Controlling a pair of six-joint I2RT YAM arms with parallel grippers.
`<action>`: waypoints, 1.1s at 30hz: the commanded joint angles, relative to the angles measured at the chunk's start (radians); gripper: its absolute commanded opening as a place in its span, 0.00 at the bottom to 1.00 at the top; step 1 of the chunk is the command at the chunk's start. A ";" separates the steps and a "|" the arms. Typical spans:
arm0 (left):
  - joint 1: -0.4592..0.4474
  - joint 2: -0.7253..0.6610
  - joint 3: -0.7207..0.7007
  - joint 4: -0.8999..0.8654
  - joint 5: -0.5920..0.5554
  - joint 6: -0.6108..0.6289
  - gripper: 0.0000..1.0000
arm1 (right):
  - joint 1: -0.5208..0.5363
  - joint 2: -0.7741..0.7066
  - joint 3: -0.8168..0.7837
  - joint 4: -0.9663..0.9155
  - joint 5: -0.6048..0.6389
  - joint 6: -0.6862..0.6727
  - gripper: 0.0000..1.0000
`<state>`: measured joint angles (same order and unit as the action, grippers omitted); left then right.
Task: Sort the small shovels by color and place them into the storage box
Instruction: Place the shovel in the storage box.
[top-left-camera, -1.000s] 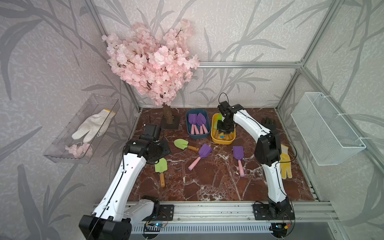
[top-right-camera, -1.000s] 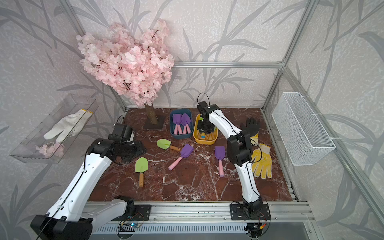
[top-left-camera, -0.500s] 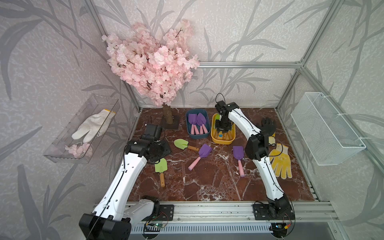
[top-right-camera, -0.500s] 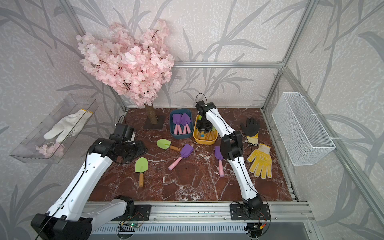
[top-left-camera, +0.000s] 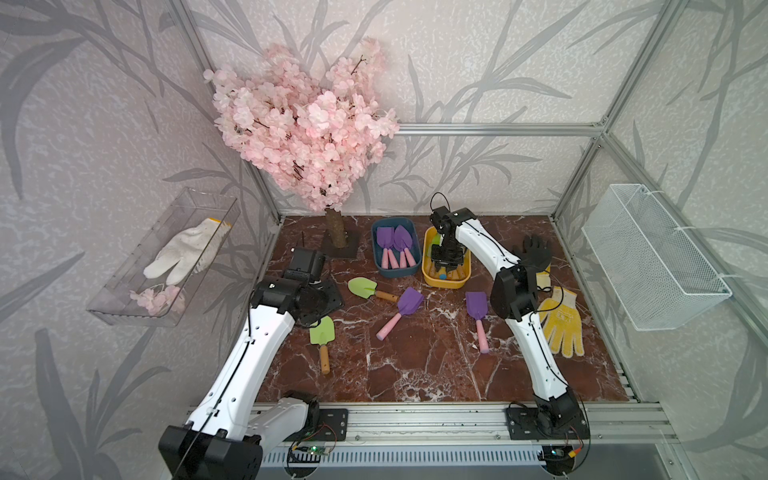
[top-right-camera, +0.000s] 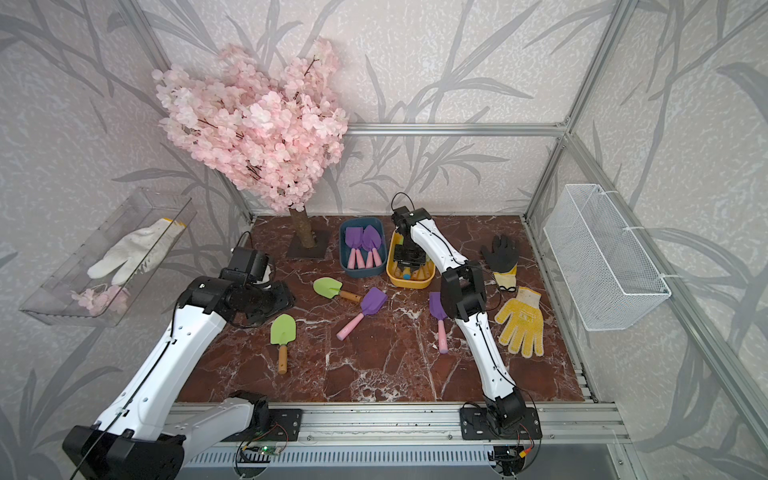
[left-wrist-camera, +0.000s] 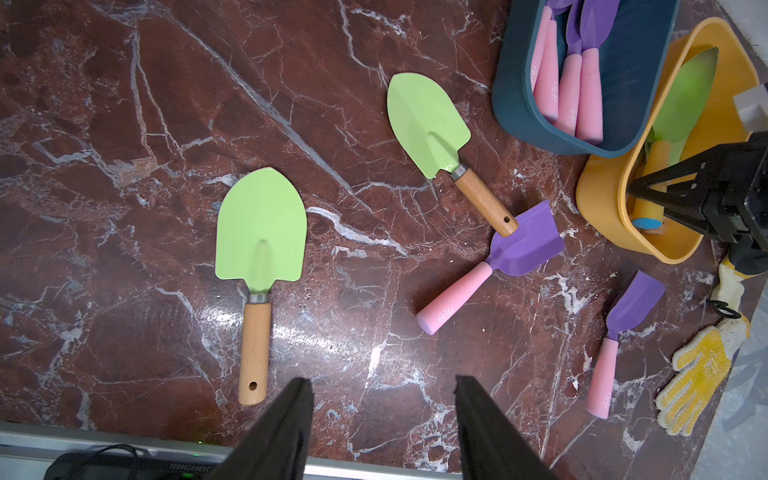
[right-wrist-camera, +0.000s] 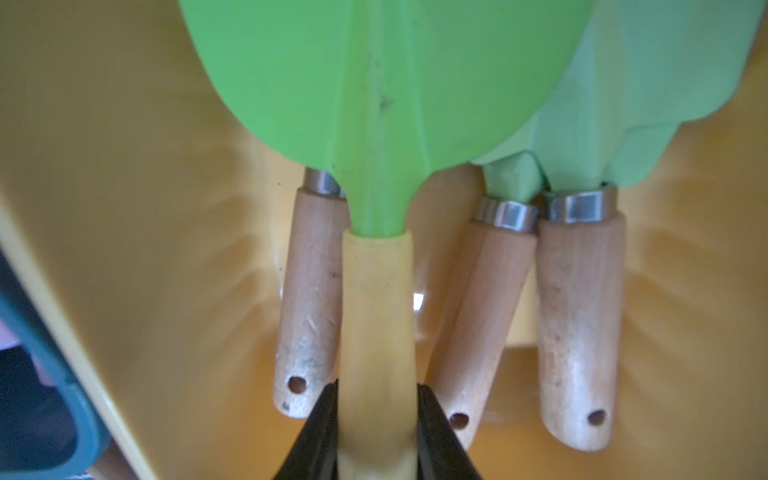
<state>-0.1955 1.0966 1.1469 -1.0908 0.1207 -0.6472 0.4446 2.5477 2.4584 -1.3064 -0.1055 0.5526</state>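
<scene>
Clamping the smooth yellow handle of a green-bladed shovel (right-wrist-camera: 376, 291), the right claw (right-wrist-camera: 376, 399) is sitting low in the yellow box (top-left-camera: 446, 284), beside three wooden-handled green shovels (right-wrist-camera: 577, 324) that only the right wrist view is showing close. The left claw (left-wrist-camera: 380, 386) is hanging half open and empty over the marble table (left-wrist-camera: 124, 124), where two green shovels (left-wrist-camera: 261, 224) and two purple shovels (left-wrist-camera: 525, 241) are lying loose; more purple ones are lying in the blue box (top-left-camera: 397, 273).

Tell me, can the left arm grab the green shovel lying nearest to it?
Probably yes. The green shovel lies flat and alone on the marble, nothing on top, and the left arm's fingers hang open close to its wooden handle.
</scene>
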 joint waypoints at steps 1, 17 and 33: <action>-0.004 -0.004 -0.010 -0.003 -0.016 -0.002 0.58 | -0.007 0.012 0.043 -0.011 0.010 0.007 0.27; -0.004 -0.002 -0.009 -0.004 -0.019 0.000 0.59 | -0.011 0.078 0.108 -0.046 0.013 0.009 0.30; -0.004 -0.001 -0.010 -0.004 -0.020 0.000 0.59 | -0.016 0.081 0.106 -0.050 0.018 -0.003 0.37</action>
<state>-0.1963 1.0966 1.1435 -1.0904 0.1139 -0.6472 0.4355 2.6179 2.5401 -1.3270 -0.1040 0.5518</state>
